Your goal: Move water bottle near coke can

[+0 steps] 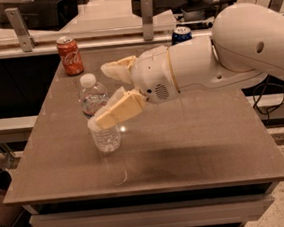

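Observation:
The water bottle [93, 101], clear ribbed plastic with a white cap, stands on the table [196, 150] left of the middle. My gripper [98, 97] reaches in from the right at the bottle's height. Its fingers are spread, the near one [117, 112] crossing in front of the bottle's middle and the far one [118, 70] behind and to the right of the cap. I cannot tell whether either finger touches the bottle. The red coke can [70, 55] stands upright at the table's far left corner, well apart from the bottle.
A blue can [181, 34] stands at the far edge, partly hidden behind my arm [236, 51]. A rail with metal posts [147, 17] runs behind the table. The floor drops away at the table's left and front edges.

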Controlling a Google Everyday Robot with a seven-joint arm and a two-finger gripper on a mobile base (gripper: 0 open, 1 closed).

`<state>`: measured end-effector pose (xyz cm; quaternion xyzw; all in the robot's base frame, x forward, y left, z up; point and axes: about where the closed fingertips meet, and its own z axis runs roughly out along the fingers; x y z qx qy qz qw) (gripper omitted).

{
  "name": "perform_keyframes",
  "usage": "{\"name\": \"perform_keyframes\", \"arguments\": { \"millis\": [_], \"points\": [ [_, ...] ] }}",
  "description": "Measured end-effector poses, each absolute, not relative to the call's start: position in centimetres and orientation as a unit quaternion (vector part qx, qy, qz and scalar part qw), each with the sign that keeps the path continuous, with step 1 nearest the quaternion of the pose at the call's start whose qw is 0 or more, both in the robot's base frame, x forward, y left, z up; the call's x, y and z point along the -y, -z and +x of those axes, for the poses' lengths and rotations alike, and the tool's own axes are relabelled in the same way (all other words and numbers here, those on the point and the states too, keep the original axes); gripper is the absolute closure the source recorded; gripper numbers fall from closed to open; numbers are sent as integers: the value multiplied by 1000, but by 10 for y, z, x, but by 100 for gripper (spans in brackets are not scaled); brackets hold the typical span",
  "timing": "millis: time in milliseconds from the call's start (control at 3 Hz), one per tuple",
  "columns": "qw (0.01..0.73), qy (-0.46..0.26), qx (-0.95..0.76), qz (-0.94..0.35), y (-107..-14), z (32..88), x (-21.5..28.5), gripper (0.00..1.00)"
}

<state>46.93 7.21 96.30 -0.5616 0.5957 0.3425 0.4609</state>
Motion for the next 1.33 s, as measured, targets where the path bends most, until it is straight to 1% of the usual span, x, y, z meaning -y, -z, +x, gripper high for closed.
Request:
{"name": "perform_keyframes", "arguments": {
  "millis": [333,1000,1333],
  "points": [
    [461,-342,-594,-563,-964,468,-74,41],
    [460,-341,-591,-568,-967,464,-79,88],
    [460,-341,-590,-570,-968,462,-81,100]
  ]
}}
